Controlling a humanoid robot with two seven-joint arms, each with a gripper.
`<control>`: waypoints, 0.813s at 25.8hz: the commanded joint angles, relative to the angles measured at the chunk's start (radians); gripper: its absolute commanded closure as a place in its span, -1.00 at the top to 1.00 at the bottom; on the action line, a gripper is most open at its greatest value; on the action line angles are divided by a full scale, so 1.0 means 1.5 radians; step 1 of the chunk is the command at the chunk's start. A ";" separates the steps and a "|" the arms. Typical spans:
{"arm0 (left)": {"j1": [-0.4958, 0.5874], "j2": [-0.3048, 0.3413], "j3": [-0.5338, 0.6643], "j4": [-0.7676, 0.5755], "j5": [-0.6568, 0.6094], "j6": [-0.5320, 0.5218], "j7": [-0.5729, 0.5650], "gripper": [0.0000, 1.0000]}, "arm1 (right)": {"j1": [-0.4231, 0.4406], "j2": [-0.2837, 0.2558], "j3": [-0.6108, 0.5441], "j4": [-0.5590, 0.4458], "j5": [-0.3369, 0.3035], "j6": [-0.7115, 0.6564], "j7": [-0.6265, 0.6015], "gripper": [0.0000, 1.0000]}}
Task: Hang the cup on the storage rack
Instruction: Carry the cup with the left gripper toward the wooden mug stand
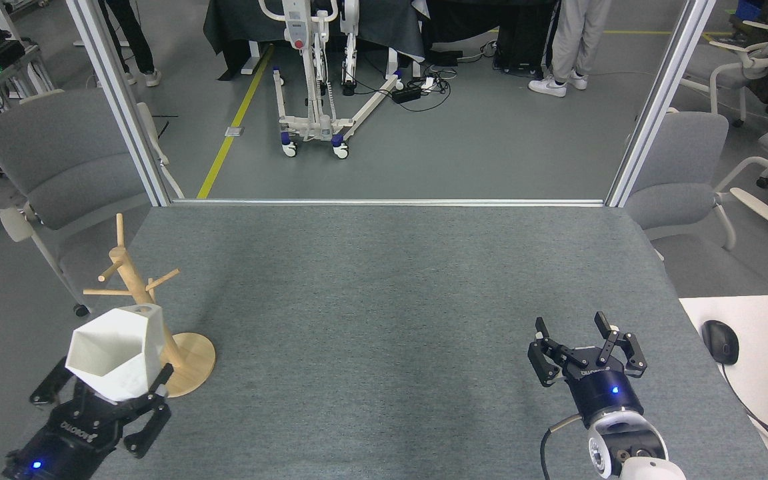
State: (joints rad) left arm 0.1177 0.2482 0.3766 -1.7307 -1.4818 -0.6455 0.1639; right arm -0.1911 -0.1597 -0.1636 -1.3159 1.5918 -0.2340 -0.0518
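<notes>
Gripping the cup (pixel 116 362) in the left gripper (pixel 101 390), mouth tilted toward camera, handle tab rearward against the storage rack (pixel 151 320). "ROBOTIQ" legible. Right gripper (pixel 584 350) spread apart, empty.

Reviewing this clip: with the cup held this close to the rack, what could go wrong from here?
The cup in the left gripper overlaps the storage rack post in this view, so a sideways move might knock the slim rack over. The handle tab sits at the cup's far rim, close to the post; a peg could miss its small hole. The right gripper rests open far away, so nothing steadies the base.
</notes>
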 commanded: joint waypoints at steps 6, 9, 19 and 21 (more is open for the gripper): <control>0.020 -0.007 0.103 0.012 -0.038 0.087 -0.023 -1.00 | 0.019 0.023 0.010 -0.043 -0.002 0.000 0.090 0.99; 0.005 -0.006 0.100 0.031 -0.066 0.169 -0.037 -1.00 | 0.031 0.033 0.012 -0.053 0.003 0.003 0.092 0.99; -0.153 -0.021 0.038 0.180 -0.190 0.241 -0.092 -1.00 | 0.104 0.065 0.023 -0.150 0.006 -0.015 0.052 0.99; -0.161 -0.022 0.038 0.192 -0.191 0.242 -0.092 -1.00 | 0.102 0.058 0.022 -0.147 0.005 -0.014 0.051 0.99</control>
State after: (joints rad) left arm -0.0924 0.2188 0.4444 -1.4784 -1.7530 -0.2945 0.0308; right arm -0.0459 -0.0675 -0.1301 -1.5348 1.6004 -0.2551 0.0311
